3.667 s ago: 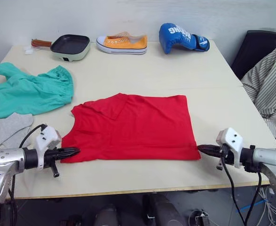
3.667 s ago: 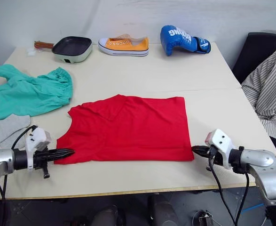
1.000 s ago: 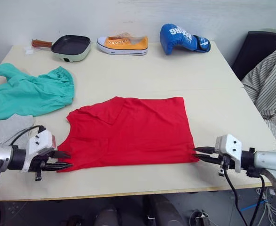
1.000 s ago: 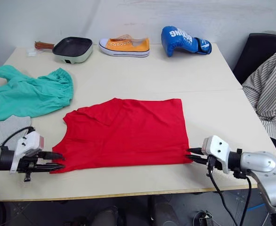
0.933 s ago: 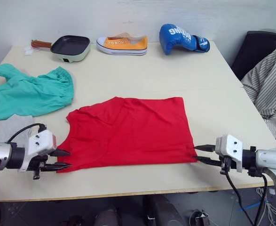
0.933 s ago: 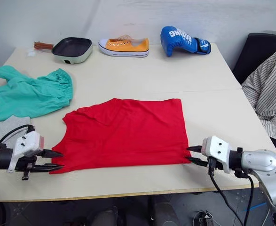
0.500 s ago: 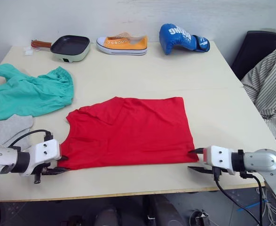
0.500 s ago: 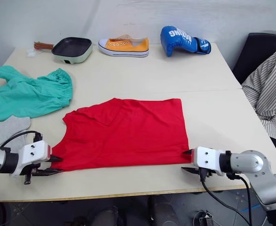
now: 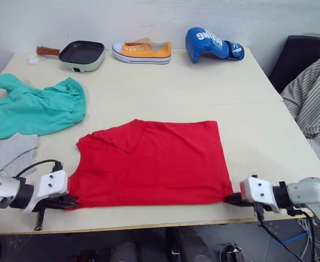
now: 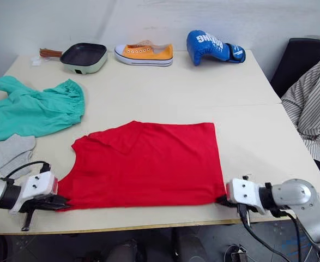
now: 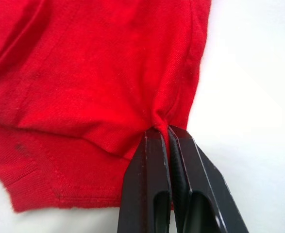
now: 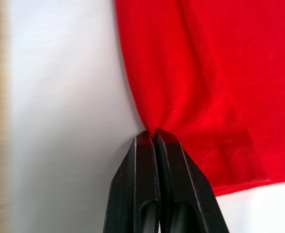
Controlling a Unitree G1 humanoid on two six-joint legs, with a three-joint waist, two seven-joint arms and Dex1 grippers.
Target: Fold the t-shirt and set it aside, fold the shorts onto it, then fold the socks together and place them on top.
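Red t-shirt is spread mid-tabletop, long axis nine to three; near corners seem pinched by left fingers and right fingers, cloth toward twelve.

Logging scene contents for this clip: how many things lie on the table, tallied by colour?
Red: 1, the t-shirt
Teal-green: 1, the shorts
Grey: 2, the socks
Orange: 1, a sneaker
Blue: 1, a boxing glove
Black and pale green: 1, a pan
Total: 7
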